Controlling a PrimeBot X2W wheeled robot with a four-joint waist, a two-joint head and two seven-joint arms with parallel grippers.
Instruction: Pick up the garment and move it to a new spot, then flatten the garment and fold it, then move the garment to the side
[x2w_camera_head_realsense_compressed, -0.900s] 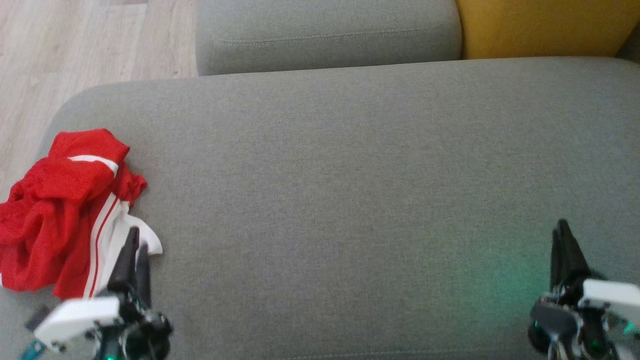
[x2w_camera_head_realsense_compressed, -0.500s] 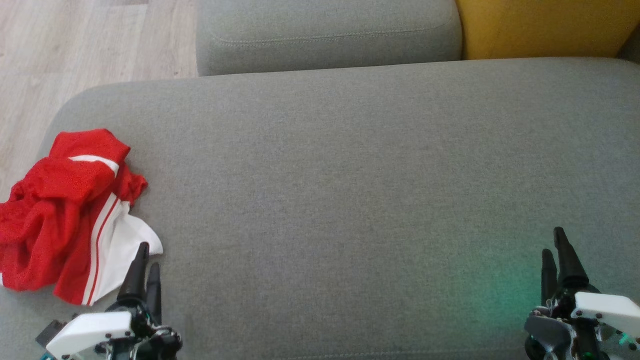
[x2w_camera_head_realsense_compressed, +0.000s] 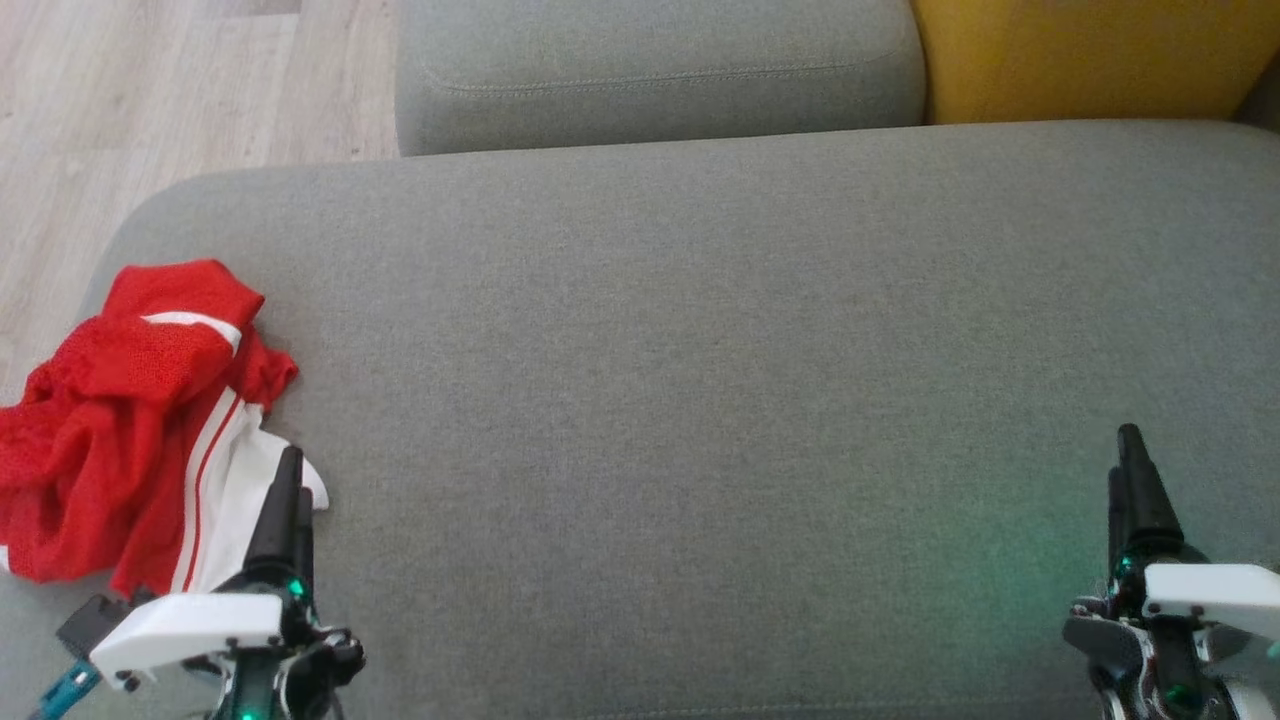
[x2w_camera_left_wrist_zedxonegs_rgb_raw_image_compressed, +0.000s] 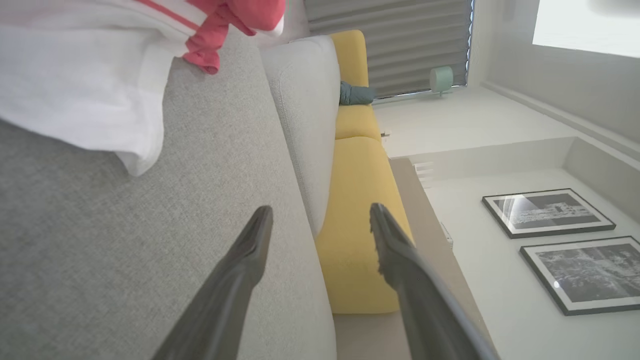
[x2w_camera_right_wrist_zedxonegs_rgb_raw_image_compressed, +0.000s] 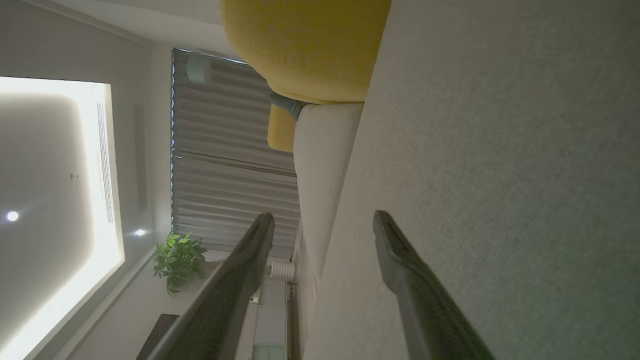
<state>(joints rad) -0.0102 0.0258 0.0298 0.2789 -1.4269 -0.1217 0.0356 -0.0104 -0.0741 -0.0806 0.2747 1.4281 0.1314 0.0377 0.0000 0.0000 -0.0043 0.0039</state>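
While the crumpled red-and-white garment (x2w_camera_head_realsense_compressed: 120, 420) is lying at the left end of the grey seat cushion (x2w_camera_head_realsense_compressed: 700, 350), nothing is being gripped by either pincer. The left pincer (x2w_camera_head_realsense_compressed: 295, 475) is being held over the near left part of that cushion, with its two dark fingers (x2w_camera_left_wrist_zedxonegs_rgb_raw_image_compressed: 250, 250) being kept well apart, as is being shown in the left wrist view. There the white cloth of the garment (x2w_camera_left_wrist_zedxonegs_rgb_raw_image_compressed: 75, 90) is being seen beyond the fingertips and off to one side, not between them. Compared with half a second ago, this pincer is being shown further up the head view, its tips now being seen higher against the white edge of the garment than then. Whether the cloth is being touched cannot be told. The right pincer (x2w_camera_head_realsense_compressed: 1122, 455) is being held over the near right part of the seat cushion, well apart from the garment, its fingers (x2w_camera_right_wrist_zedxonegs_rgb_raw_image_compressed: 400, 260) likewise being kept spread with nothing between them. It too is being shown slightly further up the head view than before. The garment is being left in the same heap, the slight downward shift of the whole head view being the camera's own. Along the far edge of the seat cushion a grey back cushion (x2w_camera_head_realsense_compressed: 650, 70) and a yellow cushion (x2w_camera_head_realsense_compressed: 1080, 55) are being seen side by side.
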